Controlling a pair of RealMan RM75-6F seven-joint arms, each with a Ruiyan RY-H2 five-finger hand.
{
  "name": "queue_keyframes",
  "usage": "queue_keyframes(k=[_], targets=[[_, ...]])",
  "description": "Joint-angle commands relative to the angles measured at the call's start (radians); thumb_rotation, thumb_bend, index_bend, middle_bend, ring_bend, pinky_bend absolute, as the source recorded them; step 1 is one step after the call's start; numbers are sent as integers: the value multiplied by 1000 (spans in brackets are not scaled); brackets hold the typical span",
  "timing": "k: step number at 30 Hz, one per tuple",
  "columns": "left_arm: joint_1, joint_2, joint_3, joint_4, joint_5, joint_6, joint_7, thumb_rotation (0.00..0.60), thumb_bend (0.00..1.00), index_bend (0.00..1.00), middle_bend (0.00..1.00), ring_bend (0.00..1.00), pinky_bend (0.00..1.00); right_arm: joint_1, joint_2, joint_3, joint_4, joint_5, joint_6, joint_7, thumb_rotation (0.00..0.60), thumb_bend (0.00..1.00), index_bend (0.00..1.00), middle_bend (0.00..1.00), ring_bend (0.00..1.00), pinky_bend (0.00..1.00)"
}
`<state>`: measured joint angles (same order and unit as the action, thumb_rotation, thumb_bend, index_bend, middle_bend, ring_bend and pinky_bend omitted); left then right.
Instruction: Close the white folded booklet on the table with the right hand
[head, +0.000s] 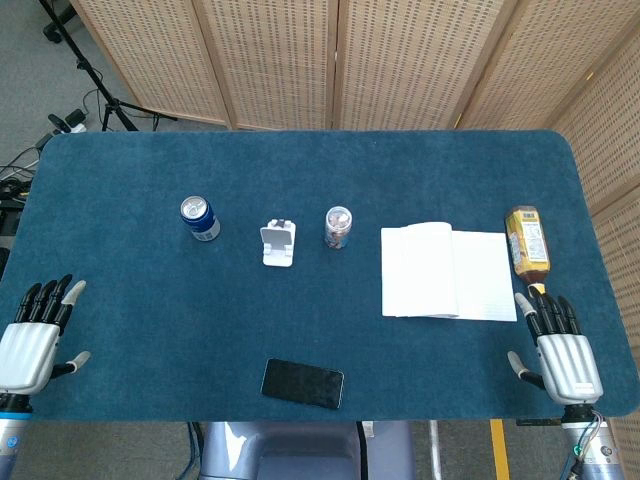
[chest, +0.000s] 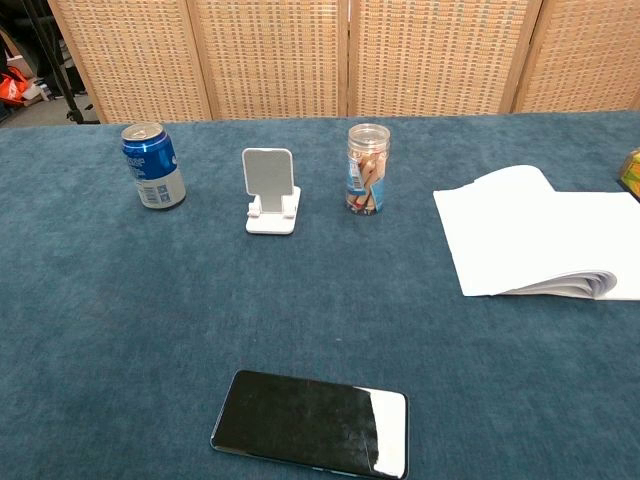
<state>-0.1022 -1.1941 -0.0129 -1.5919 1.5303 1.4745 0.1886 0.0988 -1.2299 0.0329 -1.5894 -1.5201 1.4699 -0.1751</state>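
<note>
The white booklet (head: 448, 272) lies open and flat on the blue table (head: 150, 330), right of centre, with one page near its spine curling upward. In the chest view the booklet (chest: 540, 245) runs off the right edge. My right hand (head: 560, 350) is held above the table near the front right edge, just below and right of the booklet, fingers apart, holding nothing. My left hand (head: 35, 335) is raised at the front left edge, fingers spread and empty. Neither hand shows in the chest view.
A bottle of amber liquid (head: 527, 242) lies on its side just right of the booklet, above my right hand. A small clear jar (head: 338, 227), a white phone stand (head: 278, 243) and a blue can (head: 199, 218) line the middle. A black phone (head: 302, 383) lies near the front edge.
</note>
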Motion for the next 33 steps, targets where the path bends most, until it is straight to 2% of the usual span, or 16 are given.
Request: queue_keyframes(k=[1,27,33], targets=[[1,0,0,0,0,2,1,600,0,0,0,0,0,0,0,0,0,-1,0,0,600,350,0,0,0,0],[-4,4,-5,1,-8,-7,-14,600,0,0,0,0,0,4,-11,0,-7,-3,-15,-27,600,337,0,0,0,0],[0,10,-6,-3,-6,4,-25,600,0,0,0,0,0,17,-25,7,-39,2,-33,-38,600,337,0,0,0,0]])
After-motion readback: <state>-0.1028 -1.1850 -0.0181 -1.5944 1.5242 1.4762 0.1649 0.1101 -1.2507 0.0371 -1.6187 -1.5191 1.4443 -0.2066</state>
